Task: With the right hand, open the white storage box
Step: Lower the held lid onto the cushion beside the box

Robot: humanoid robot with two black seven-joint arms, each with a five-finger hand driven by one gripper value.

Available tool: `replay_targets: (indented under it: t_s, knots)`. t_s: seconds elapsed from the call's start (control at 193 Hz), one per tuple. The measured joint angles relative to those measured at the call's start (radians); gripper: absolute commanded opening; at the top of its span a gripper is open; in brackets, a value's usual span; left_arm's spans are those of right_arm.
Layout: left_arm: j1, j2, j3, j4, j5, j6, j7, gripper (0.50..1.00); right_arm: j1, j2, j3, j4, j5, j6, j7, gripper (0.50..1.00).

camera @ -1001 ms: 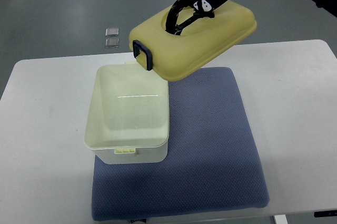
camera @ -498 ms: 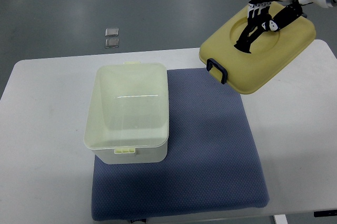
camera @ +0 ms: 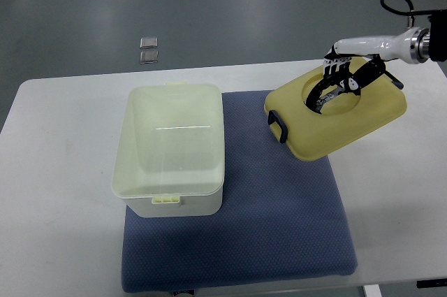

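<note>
Right hand (camera: 340, 84) gripping the yellow lid (camera: 336, 117).
Fingers are clamping its top recess; the white storage box (camera: 171, 149) is sitting open on the blue mat (camera: 279, 220).

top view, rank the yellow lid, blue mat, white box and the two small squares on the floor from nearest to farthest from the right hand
1. Yellow lid, held in the right hand.
2. Blue mat, under the lid's left edge.
3. White box, on the mat's left side.
4. Small squares, on the floor beyond the table, far left.

**Box open, lid off to the right**

The white storage box (camera: 171, 149) stands upright and open, its inside bare, straddling the left edge of the blue mat (camera: 279, 213). Its yellow lid (camera: 342, 119), dark latch (camera: 279, 126) facing left, sits tilted over the mat's far right corner.
</note>
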Motion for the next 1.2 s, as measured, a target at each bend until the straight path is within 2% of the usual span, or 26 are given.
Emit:
replay_targets:
  t_s: [0.441,0.809,0.814,0.819,0.824,0.83,0.835,0.84,0.845,0.85,0.856,1.198]
  knots:
    - [0.0,0.0,0.0,0.002,-0.001,0.0,0.0,1.0,-0.054,0.159,0.003,0.037,-0.005,-0.03,0.003,0.5]
    - [0.0,0.0,0.001,0.002,-0.001,0.0,0.0,1.0,-0.116,0.2,0.002,0.037,-0.008,-0.035,0.003,0.5]
    - [0.0,0.0,0.001,0.002,-0.001,0.0,0.0,1.0,-0.117,0.201,0.002,0.037,-0.008,-0.035,0.003,0.565]
    - [0.0,0.0,0.001,0.002,-0.001,0.0,0.0,1.0,-0.118,0.201,0.002,0.037,-0.008,-0.036,0.003,0.566]
    - [0.0,0.0,0.001,0.002,-0.001,0.0,0.0,1.0,-0.119,0.201,0.002,0.037,-0.008,-0.036,0.003,0.701]
    - [0.0,0.0,0.001,0.002,-0.001,0.0,0.0,1.0,-0.12,0.201,0.002,0.037,-0.008,-0.037,0.003,0.703]
    - [0.0,0.0,0.001,0.002,-0.001,0.0,0.0,1.0,-0.121,0.202,0.002,0.037,-0.008,-0.038,0.003,0.828]
    - [0.0,0.0,0.001,0.002,-0.001,0.0,0.0,1.0,-0.122,0.202,0.002,0.037,-0.008,-0.038,0.003,0.829]
    - [0.0,0.0,0.001,0.002,-0.001,0.0,0.0,1.0,-0.123,0.202,0.002,0.037,-0.008,-0.038,0.003,0.927]
    - [0.0,0.0,0.001,0.002,-0.001,0.0,0.0,1.0,-0.124,0.202,0.002,0.037,-0.008,-0.039,0.003,0.928]
    - [0.0,0.0,0.001,0.002,-0.001,0.0,0.0,1.0,-0.125,0.202,0.002,0.036,-0.008,-0.039,0.003,0.958]
    - [-0.001,0.0,0.003,-0.002,0.0,0.0,0.001,1.0,-0.149,0.196,0.005,0.029,0.002,-0.029,0.003,0.954]
